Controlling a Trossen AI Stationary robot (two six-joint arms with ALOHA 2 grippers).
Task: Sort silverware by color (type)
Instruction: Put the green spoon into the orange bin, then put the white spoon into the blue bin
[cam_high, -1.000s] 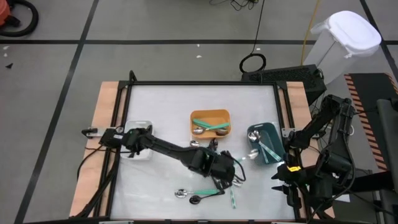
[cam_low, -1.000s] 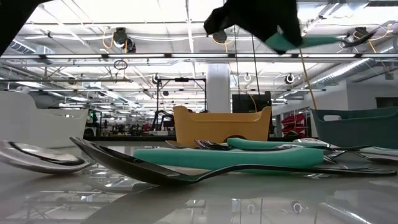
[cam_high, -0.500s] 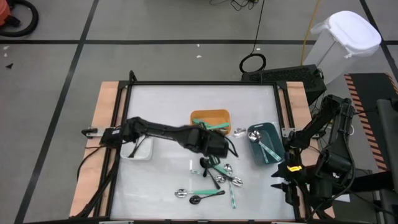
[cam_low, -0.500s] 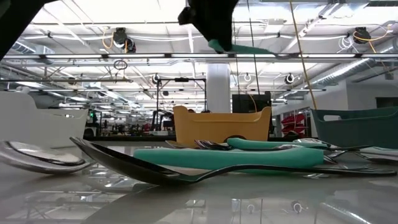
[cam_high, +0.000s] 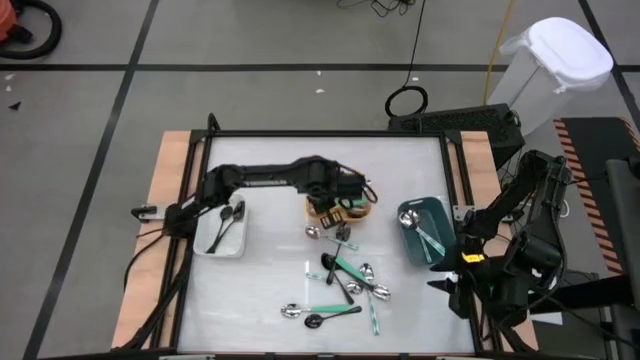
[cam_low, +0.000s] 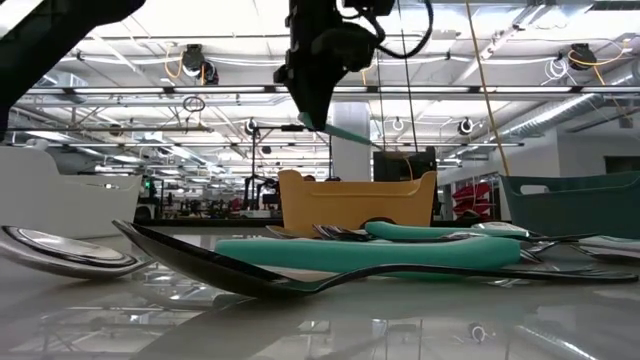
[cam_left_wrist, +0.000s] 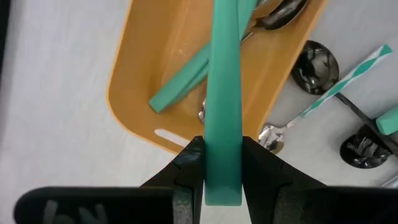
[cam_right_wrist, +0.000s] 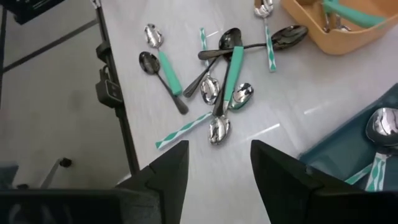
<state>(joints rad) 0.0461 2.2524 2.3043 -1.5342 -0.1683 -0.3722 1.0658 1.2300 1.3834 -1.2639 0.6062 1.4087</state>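
Moved since a second ago: left hand gone from the pile near the desk's front edge to above the orange bin toward the far edge. Clamped narrow on a teal-handled utensil, handle pinched between both fingers, rest of it reaching out over the bin's inside. Low view: same utensil held in the air above the bin's rim, tilted down. Already in the orange bin: teal-handled spoons with silver heads. Just outside the bin on its front side: a silver spoon head and a striped teal-and-white piece lying flat on the desk.

Remaining silverware pile on the desk between the orange bin and the front edge: several spoons crossed over each other, teal and black handles, plus striped pieces; a few more lying closer to the front edge. White bin at the left edge holding dark spoons. Dark teal bin at the right edge holding striped-handled spoons.

Right hand parked off the desk's right front corner, fingers spread apart, nothing between them.
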